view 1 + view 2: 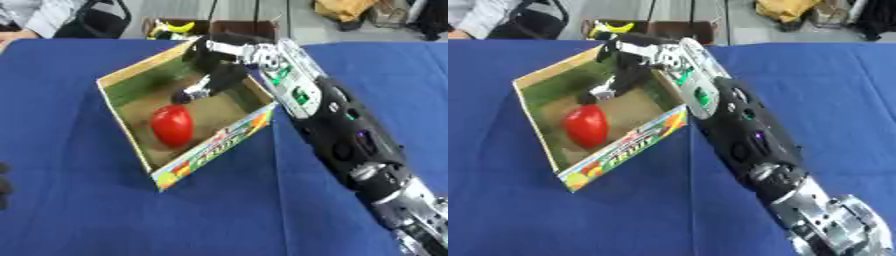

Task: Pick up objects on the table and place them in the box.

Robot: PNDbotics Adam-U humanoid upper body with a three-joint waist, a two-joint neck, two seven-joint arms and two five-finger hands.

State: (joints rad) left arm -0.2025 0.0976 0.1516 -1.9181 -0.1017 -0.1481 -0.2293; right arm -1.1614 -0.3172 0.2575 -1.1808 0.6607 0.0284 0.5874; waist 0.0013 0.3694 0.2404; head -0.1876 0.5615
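Observation:
A cardboard fruit box stands open on the blue table, turned askew. A red, rounded fruit lies on its floor near the front wall. My right arm comes in from the lower right and crosses the box's right corner. My right hand hangs over the far part of the box with its fingers stretched down and left into it. A small dark tip shows at their end, just above the red fruit; whether it is a separate thing is unclear. A dark bit of my left hand shows at the left edge.
Blue cloth covers the table on all sides of the box. Beyond the far edge stands another carton holding yellow things. A person's sleeve shows at the upper left, off the table.

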